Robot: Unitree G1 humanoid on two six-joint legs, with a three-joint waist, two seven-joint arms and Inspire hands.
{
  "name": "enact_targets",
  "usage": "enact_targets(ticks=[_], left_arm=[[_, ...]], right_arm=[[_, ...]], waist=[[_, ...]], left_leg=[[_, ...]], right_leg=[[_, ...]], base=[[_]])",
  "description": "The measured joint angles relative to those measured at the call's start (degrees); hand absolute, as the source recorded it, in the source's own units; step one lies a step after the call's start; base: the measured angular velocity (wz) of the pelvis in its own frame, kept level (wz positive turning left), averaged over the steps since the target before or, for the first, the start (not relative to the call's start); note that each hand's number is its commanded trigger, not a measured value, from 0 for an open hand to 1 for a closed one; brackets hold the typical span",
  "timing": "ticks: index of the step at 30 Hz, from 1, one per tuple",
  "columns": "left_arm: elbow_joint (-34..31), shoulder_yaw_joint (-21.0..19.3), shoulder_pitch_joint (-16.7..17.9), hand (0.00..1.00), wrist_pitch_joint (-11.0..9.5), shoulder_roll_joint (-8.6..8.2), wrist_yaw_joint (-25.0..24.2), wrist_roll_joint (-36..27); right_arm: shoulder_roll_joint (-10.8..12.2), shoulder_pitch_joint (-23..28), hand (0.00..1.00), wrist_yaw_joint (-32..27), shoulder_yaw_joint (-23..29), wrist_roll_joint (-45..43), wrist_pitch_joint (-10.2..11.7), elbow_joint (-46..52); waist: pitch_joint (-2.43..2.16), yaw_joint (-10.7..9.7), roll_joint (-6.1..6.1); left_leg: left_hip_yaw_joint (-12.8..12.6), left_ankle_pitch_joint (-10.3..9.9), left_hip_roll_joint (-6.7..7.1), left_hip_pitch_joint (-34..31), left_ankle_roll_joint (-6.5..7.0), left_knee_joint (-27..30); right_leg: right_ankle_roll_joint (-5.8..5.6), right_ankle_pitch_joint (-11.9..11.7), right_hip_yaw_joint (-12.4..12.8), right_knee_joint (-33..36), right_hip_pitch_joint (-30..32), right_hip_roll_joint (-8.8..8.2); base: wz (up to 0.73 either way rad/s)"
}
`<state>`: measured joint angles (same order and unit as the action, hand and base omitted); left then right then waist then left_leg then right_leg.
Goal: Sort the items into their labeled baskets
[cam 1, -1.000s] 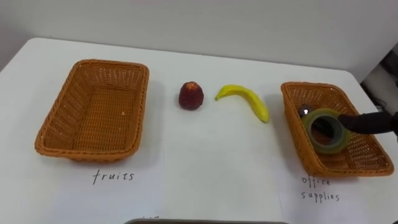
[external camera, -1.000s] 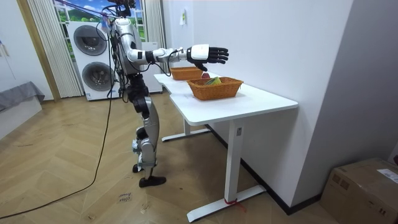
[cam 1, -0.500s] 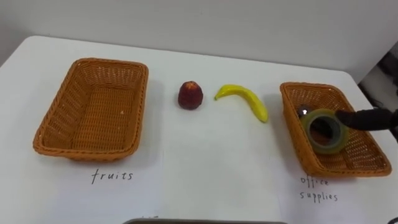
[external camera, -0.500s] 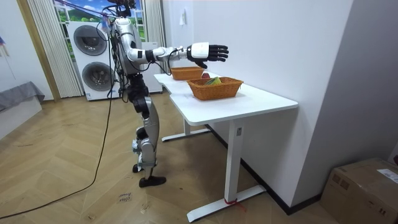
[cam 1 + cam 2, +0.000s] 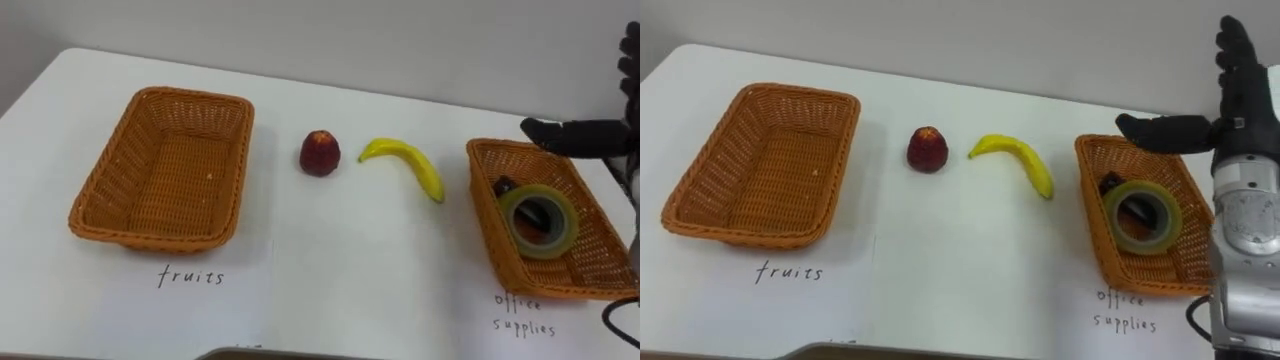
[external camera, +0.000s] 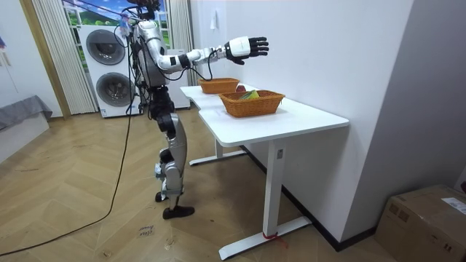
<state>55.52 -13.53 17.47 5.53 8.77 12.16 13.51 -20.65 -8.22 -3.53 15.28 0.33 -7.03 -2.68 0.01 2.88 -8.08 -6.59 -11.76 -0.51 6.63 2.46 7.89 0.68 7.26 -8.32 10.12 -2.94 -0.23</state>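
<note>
**A:** Where are the cameras sitting on this one?

**B:** Two are riding side by side on the robot's head, looking steeply down at the table [image 5: 340, 250] from close up. Both are catching the same stretch, from the fruit basket [image 5: 110, 215] to the office supplies basket [image 5: 488, 210]. The right eye is getting more of the right hand [image 5: 1238, 105].

**A:** And the third?

**B:** It's standing well back, looking along the table from its end and taking in the whole robot, the floor [image 6: 109, 233] and both baskets.

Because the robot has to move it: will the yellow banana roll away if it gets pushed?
Probably not: the curved yellow banana lies flat on the white table, so a push would likely slide or spin it. It looks stiff enough to lift whole. Its smooth skin may be slippery.
</note>
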Motion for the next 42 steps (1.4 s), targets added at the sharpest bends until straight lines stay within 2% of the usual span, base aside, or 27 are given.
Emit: enact_targets(ticks=[7,11,14,16,19,26,28,31,34,42], left_arm=[[0.0,0.1,0.0,0.00,1.5,0.59,-0.5,0.0],[0.1,0.1,-0.1,0.00,1.7,1.58,-0.4,0.0],[0.8,0.2,-0.1,0.00,2.7,1.91,-0.4,0.0],[1.0,0.4,-0.1,0.00,3.4,1.93,-0.4,0.0],[1.2,0.4,-0.6,0.00,3.5,1.97,-0.4,-0.1],[1.1,0.5,-1.9,0.00,3.4,2.08,-0.6,-0.4],[1.1,1.9,-2.1,0.00,3.3,2.53,-0.5,-0.3],[1.1,3.9,-3.0,0.00,2.9,3.19,-0.4,-0.3],[1.1,5.8,-3.0,0.00,2.9,3.31,-0.3,-0.4],[1.2,6.1,-3.4,0.00,2.6,3.38,-0.1,-0.4]], right_arm=[[-0.1,-0.8,0.00,1.2,-4.2,2.4,-0.1,-2.2],[-0.2,-2.1,0.00,1.2,-5.3,3.6,-0.6,-6.0],[-0.3,-3.8,0.00,1.2,-6.2,4.0,-0.6,-8.8],[-1.3,-4.8,0.00,1.2,-8.8,4.2,-0.6,-10.9],[-2.0,-5.9,0.00,1.8,-11.2,4.1,-0.6,-15.1],[-2.0,-8.2,0.00,1.8,-12.9,4.1,-0.5,-20.4],[-2.1,-9.8,0.00,1.7,-14.9,3.8,-0.1,-24.4],[-2.2,-11.6,0.00,1.8,-16.9,3.6,-0.1,-28.8],[-2.3,-13.0,0.00,1.8,-17.9,3.5,0.0,-30.9],[-3.2,-13.2,0.00,1.8,-18.6,3.0,0.3,-31.1]], waist=[[-0.14,1.8,-0.27],[-0.23,2.2,-0.66],[-0.20,2.2,-0.71],[-0.20,2.5,-0.72],[-0.20,3.2,-0.71],[-0.18,4.5,-0.69],[0.02,5.3,-0.58],[-0.11,5.4,-0.85],[0.10,5.4,-0.71],[0.43,5.5,-0.64]], left_leg=[[1.3,0.0,0.18,-1.0,-0.01,0.7],[2.4,0.0,0.33,-1.8,0.02,1.2],[3.5,0.0,0.46,-2.6,0.03,1.9],[4.2,0.0,0.44,-3.2,0.00,2.6],[5.0,-0.2,0.40,-4.4,-0.14,3.7],[5.3,-0.1,0.29,-8.9,-0.31,5.8],[5.2,0.0,0.28,-9.3,-0.35,5.8],[5.2,0.3,0.26,-10.9,-0.41,5.8],[5.2,0.4,0.26,-11.5,-0.40,5.8],[5.1,0.5,0.24,-12.4,-0.41,5.6]], right_leg=[[0.01,0.0,-1.5,-0.3,0.0,-0.30],[0.00,0.0,-2.8,-0.3,0.1,-0.53],[0.00,0.0,-3.6,-0.3,0.1,-0.65],[0.01,0.0,-4.5,-0.4,0.1,-0.72],[0.08,-0.1,-4.9,-0.4,0.4,-0.70],[0.70,-0.6,-5.8,0.3,4.0,-0.77],[0.74,-0.6,-5.8,0.6,4.6,-0.82],[0.98,-0.8,-5.9,0.8,6.2,-0.82],[1.00,-0.9,-6.0,0.7,6.8,-0.85],[1.01,-0.9,-6.0,0.7,8.0,-0.81]], base=[[0.08],[0.17],[0.18],[0.17],[0.15],[0.05],[-0.02],[0.00],[0.00],[0.00]])
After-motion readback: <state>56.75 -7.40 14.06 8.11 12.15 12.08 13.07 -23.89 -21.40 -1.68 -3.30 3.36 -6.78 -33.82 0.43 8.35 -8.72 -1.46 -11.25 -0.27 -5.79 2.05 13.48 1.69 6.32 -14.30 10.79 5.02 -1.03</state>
